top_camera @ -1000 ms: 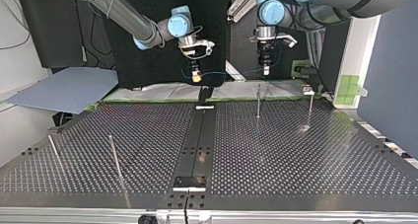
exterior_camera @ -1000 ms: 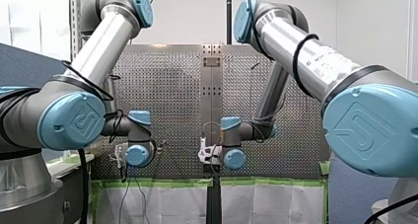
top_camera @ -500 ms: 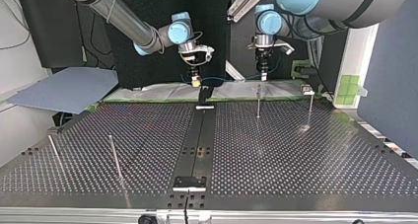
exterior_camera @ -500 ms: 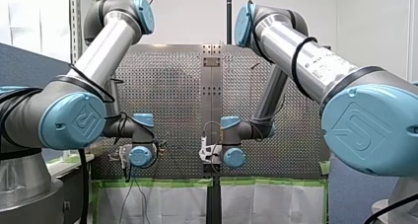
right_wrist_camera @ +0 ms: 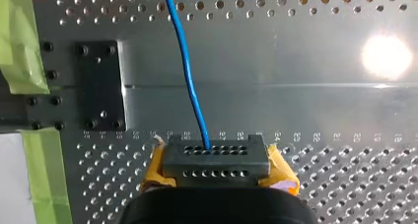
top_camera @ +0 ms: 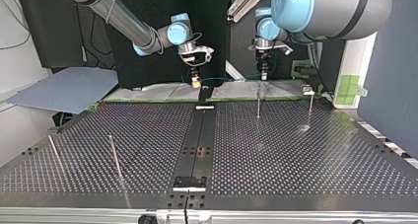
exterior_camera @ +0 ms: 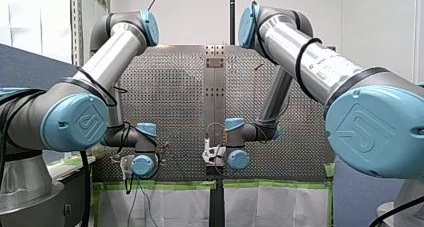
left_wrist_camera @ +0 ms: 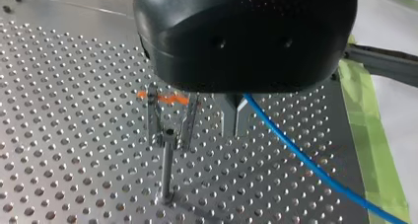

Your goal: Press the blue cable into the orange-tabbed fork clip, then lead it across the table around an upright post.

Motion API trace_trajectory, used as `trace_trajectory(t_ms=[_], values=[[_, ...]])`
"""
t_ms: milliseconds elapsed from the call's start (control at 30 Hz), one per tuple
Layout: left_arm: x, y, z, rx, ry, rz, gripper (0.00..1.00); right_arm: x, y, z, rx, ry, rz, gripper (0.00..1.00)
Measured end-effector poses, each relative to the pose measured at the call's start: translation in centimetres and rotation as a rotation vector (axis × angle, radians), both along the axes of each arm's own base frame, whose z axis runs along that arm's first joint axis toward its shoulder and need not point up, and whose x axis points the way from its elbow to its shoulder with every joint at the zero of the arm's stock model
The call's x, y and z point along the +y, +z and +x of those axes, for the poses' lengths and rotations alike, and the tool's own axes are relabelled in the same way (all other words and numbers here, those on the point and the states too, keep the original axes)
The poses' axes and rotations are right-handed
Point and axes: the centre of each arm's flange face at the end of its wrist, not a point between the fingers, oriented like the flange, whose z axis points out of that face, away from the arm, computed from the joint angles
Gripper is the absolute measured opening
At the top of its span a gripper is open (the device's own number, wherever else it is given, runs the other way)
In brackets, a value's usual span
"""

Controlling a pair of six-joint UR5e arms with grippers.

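In the top view, two thin posts (top_camera: 114, 157) stand near, at the left, and nothing touches them. Farther back, at the right, a tall post (top_camera: 258, 101) stands just below my left gripper (top_camera: 262, 76). At the far edge of the table (top_camera: 296, 155), the blue cable (top_camera: 222, 79) hangs in the air, pulled between the two grippers. My right gripper (top_camera: 196, 82) holds its left end above the black strip (top_camera: 202, 135). My left gripper holds its right end.

In the left wrist view, the metal fingers (left_wrist_camera: 235, 116) are pinched close on the cable. The cable runs out from them, off to the side toward the green tape (left_wrist_camera: 365, 135). The fork clip (left_wrist_camera: 167, 116), with its orange tabs, stands just beside the fingers. The cable is apart from it and not in the fork. The clip sits on top of a post.

In the right wrist view, the yellow pads (right_wrist_camera: 156, 172) are closed on a grey block with holes. The cable runs out of it straight ahead, away from the gripper, over the table.

Both grippers point straight down. In the front view, both arms bend low, with their wrists side by side near the table's edge.
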Motion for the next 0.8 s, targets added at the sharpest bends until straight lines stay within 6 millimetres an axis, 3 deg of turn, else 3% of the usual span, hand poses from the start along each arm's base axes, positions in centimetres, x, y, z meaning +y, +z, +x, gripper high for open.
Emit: trace_trajectory(t_ms=[800], values=[[2.0,0.9,3.8,-0.054,0.044,-0.045,0.00,-0.5,0.4,0.8,-0.006,0.036,-0.020,0.00]])
